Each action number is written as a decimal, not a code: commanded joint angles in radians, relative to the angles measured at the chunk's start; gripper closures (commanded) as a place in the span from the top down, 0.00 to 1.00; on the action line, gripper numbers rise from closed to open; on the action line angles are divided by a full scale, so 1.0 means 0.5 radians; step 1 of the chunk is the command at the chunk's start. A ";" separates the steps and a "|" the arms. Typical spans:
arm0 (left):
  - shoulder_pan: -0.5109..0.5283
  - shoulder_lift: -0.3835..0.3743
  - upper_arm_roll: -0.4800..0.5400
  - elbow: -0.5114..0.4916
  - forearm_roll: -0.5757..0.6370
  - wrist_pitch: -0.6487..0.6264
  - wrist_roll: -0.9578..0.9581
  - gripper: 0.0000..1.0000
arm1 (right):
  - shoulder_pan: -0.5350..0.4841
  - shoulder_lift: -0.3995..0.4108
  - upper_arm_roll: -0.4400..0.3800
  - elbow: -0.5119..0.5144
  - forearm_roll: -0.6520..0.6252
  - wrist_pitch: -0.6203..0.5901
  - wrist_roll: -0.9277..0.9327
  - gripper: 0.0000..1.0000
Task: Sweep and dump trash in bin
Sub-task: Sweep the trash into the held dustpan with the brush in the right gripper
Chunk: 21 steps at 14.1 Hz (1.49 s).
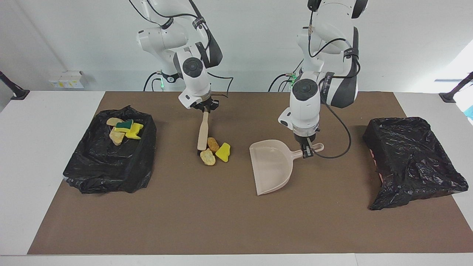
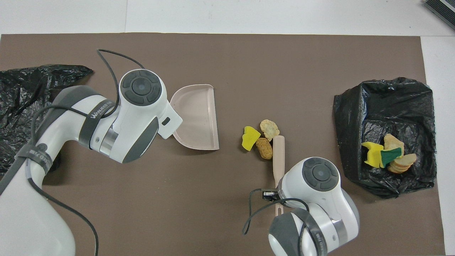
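Right gripper (image 1: 206, 109) clamped on beige-handled brush (image 1: 203, 130), touching three loose yellow, tan and orange-brown scraps (image 1: 215, 151). Left gripper (image 1: 306, 150) shut on pale pink plastic dustpan (image 1: 271, 165) beside them.

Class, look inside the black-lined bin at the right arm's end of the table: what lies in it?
Scraps lie piled inside the bin: yellow, tan and one green-layered. Anything beneath the pile stays hidden.
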 commanded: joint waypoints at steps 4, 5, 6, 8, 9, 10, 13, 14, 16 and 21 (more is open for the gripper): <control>-0.116 -0.267 0.009 -0.516 0.026 0.282 0.033 0.00 | 0.194 0.294 0.006 0.252 0.343 0.182 0.202 0.00; -0.131 -0.283 0.012 -0.556 0.026 0.340 0.026 0.00 | 0.212 0.316 0.006 0.304 0.459 0.198 0.208 0.00; -0.143 -0.295 0.009 -0.577 0.026 0.353 0.020 0.00 | 0.270 0.346 0.006 0.380 0.561 0.195 0.214 0.00; -0.183 -0.314 0.009 -0.593 0.026 0.353 0.023 0.00 | 0.338 0.392 0.006 0.506 0.641 0.198 0.339 0.00; -0.187 -0.314 0.009 -0.611 0.023 0.362 0.017 0.00 | 0.372 0.396 0.006 0.574 0.641 0.195 0.401 0.00; -0.190 -0.317 0.009 -0.621 0.004 0.377 -0.016 0.00 | 0.375 0.368 0.006 0.620 0.644 0.155 0.438 0.00; -0.205 -0.317 0.003 -0.624 -0.011 0.393 -0.218 0.00 | 0.299 0.185 -0.021 0.639 0.577 -0.114 0.399 0.00; -0.205 -0.317 0.003 -0.624 -0.072 0.390 -0.295 0.00 | 0.207 0.123 -0.018 0.642 0.489 -0.249 0.332 0.00; -0.205 -0.317 0.003 -0.624 -0.122 0.374 -0.333 0.00 | 0.102 0.061 -0.018 0.648 0.274 -0.503 0.114 0.00; -0.236 -0.329 0.003 -0.627 -0.137 0.316 -0.504 0.00 | -0.201 0.119 -0.012 0.623 -0.440 -0.646 -0.665 0.00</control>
